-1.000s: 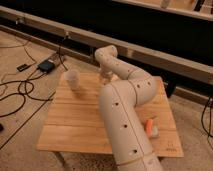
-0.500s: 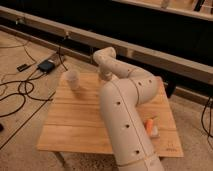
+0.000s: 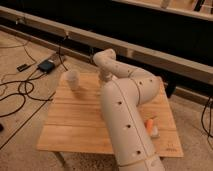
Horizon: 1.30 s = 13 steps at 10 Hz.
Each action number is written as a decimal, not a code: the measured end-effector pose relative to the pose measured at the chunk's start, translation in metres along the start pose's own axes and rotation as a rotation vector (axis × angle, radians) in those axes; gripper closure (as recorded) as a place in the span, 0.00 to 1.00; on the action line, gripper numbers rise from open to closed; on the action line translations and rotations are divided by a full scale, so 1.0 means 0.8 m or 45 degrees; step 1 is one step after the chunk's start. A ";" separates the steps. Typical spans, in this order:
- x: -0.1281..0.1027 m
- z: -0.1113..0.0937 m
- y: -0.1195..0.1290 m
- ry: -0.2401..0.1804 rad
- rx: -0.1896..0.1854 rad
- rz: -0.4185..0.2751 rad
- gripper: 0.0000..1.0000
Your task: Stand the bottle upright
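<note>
My white arm (image 3: 122, 107) reaches from the lower right over the wooden table (image 3: 75, 125) and bends back toward its far edge. The gripper (image 3: 104, 77) points down at the far middle of the table, mostly behind the arm, and it is shut. The bottle is hidden; the arm covers the spot under the gripper, so I cannot tell whether anything is held.
A pale translucent cup (image 3: 73, 79) stands upright at the far left of the table, left of the gripper. A small orange and white object (image 3: 151, 127) lies near the right edge. Cables and a dark box (image 3: 46, 65) lie on the floor to the left. A dark wall runs behind.
The arm has barely moved. The gripper has gone from open to shut at the same spot. The cup has stayed in place.
</note>
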 end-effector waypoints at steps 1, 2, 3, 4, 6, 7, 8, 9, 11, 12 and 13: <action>0.001 -0.004 0.001 0.002 -0.002 0.000 1.00; 0.000 -0.010 0.002 0.000 -0.006 0.002 1.00; -0.001 -0.020 0.002 0.001 -0.011 0.011 1.00; -0.002 -0.032 0.003 0.000 -0.021 0.026 1.00; -0.002 -0.057 0.003 0.014 -0.038 0.067 1.00; -0.001 -0.066 0.002 0.028 -0.045 0.090 1.00; 0.007 -0.081 0.000 0.079 -0.053 0.143 1.00; 0.011 -0.089 -0.001 0.106 -0.060 0.169 1.00; 0.023 -0.114 0.001 0.211 -0.095 0.241 1.00; 0.027 -0.120 0.000 0.248 -0.104 0.261 1.00; 0.029 -0.126 0.001 0.281 -0.119 0.279 1.00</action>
